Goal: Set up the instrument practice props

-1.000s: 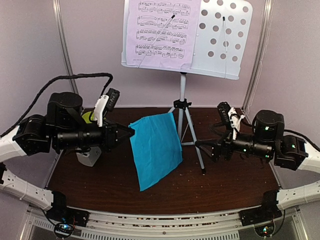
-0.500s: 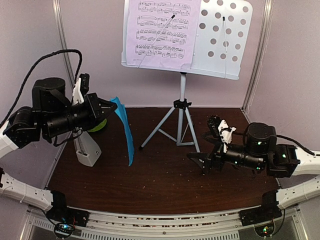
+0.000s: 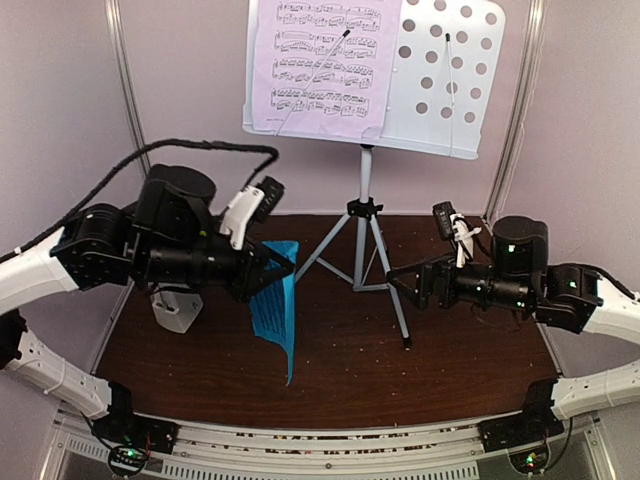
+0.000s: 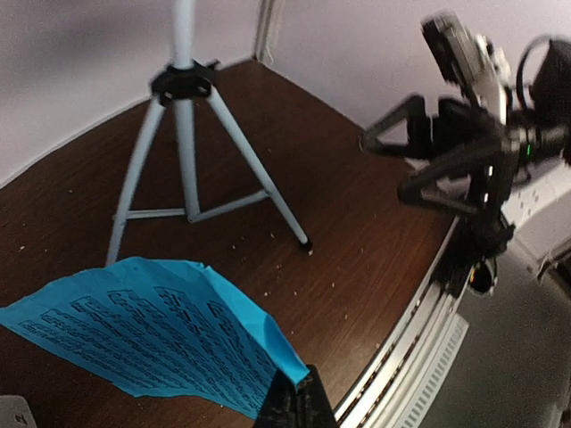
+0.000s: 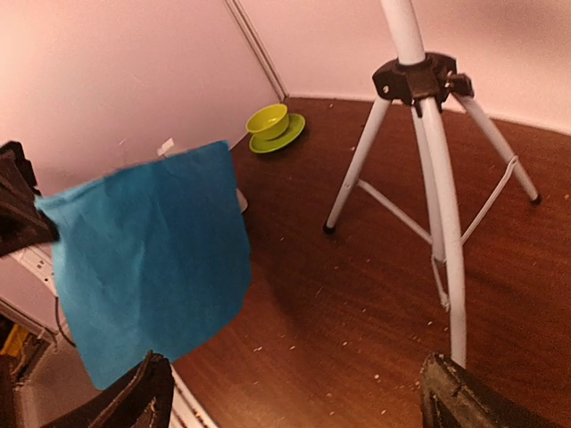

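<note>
Left hand (image 3: 288, 266) pinches the cyan page (image 3: 276, 312) above the table (image 3: 450, 350).

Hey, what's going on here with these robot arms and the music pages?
The left claw pinches a cyan sheet-music page by its edge and holds it in the air over the table. The right claw is open and empty, near the silver tripod. A lilac page sits on the left half of the white music stand; the right half is bare.
</note>
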Robot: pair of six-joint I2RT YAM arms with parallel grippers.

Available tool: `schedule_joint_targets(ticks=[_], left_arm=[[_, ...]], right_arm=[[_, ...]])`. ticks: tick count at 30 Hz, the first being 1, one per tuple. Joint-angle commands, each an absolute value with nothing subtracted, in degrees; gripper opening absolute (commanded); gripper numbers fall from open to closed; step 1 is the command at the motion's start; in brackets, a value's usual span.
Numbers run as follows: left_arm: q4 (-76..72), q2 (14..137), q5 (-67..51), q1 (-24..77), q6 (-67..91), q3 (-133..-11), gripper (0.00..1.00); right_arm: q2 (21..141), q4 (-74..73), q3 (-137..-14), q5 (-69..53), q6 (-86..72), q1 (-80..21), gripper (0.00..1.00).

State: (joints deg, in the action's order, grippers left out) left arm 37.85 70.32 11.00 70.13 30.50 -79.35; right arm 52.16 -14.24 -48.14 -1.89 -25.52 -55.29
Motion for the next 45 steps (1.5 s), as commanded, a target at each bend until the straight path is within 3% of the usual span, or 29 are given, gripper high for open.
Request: schedule_joint_targets(ticks=[1,8,14,28,36,42,45], left_arm=[[39.22,77.63,10.69,74.17,18.65,-82.24,0.0],[38.7,86.12,11.25,77.17,10.75,-86.69,0.0],[37.68,89.85,10.59,77.96,7.65,-87.87,0.0],[34.54,93.1,7.67,78.04,1.85,-87.89,0.0],[33.75,94.26,4.71,78.13,-3.39,-88.92,0.0],[35.95,95.35,4.31,78.13,-5.1,-90.28,0.0],[35.94,95.36,3.81,78.13,-6.06,-90.35,0.0]], right_arm=[[54.73,-22.94,-52.01,-13.72,-36.86,-51.44,0.97],[63.7,-30.72,-56.87,-26.03,-40.82,-46.81,1.0],[71.57,-25.68,-55.8,-40.29,-50.43,-43.08,0.99],[71.61,-10.58,-47.97,-38.25,-72.54,-41.06,1.0],[74.33,-13.32,-51.72,-36.18,-74.42,-41.12,0.97],[69.5,-19.15,-50.3,-35.17,-74.44,-40.8,1.0],[67.76,-14.24,-47.04,-35.41,-78.67,-40.69,1.0]])
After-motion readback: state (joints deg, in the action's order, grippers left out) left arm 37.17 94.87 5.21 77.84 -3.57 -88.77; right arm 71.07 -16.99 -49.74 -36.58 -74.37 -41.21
